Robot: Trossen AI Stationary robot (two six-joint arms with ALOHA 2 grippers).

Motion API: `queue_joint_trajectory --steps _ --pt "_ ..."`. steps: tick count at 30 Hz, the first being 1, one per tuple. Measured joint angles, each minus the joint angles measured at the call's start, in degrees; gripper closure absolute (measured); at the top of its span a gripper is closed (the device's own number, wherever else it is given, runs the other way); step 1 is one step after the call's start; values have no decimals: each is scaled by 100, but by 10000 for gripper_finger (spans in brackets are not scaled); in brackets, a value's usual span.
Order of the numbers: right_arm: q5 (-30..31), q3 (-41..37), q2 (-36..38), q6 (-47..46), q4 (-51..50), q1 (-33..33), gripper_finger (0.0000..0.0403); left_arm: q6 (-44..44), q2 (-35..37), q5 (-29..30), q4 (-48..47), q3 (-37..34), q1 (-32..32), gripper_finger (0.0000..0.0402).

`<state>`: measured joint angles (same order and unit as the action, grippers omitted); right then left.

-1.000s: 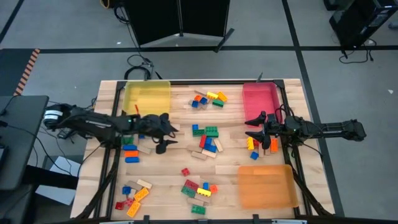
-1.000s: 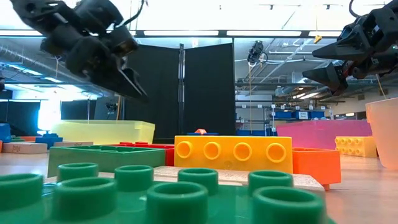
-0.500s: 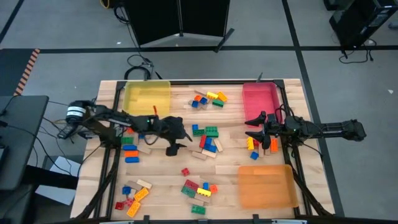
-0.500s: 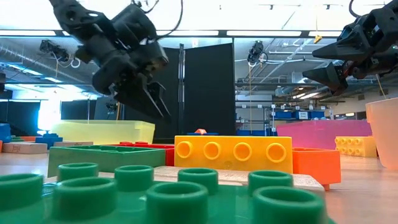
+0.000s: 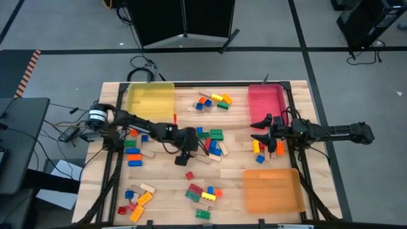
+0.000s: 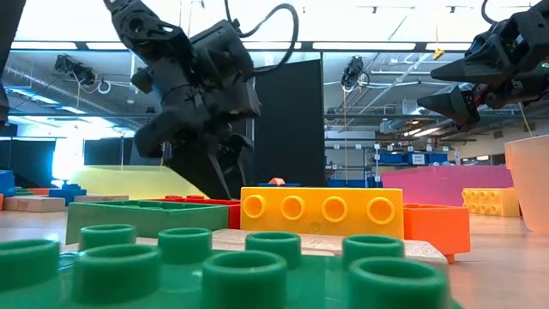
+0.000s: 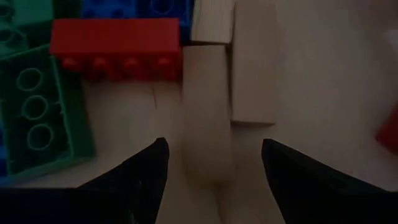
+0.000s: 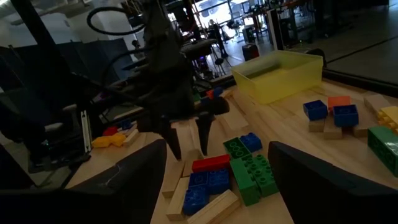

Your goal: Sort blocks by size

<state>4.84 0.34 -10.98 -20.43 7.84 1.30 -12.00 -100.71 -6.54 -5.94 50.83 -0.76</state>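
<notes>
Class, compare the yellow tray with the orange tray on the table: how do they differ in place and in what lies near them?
The yellow tray sits at the table's far left corner; the orange tray sits at the near right. The left gripper works nearer the yellow tray, over the middle pile of blocks; the right gripper hangs closer to the orange tray. Both are translucent and rectangular, with no blocks visible inside.

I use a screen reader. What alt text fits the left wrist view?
The left gripper, fingers open, hangs at a slant over a tan wooden block lying between them. A second wooden block lies beside it, with a red brick and a green brick nearby.
</notes>
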Motion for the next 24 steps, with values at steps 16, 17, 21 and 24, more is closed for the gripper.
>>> queue_joint_trajectory --steps 16,17,21,24 --pt "2 0 0 1 22 1 107 21 -367 158 -499 480 -17 214" --pt "1 0 0 1 22 1 107 37 -372 179 -521 501 -17 230" --pt "2 0 0 2 22 2 105 212 -378 247 -766 649 -13 285" --pt "1 1 0 0 22 1 106 511 -383 344 -1132 814 -13 293"
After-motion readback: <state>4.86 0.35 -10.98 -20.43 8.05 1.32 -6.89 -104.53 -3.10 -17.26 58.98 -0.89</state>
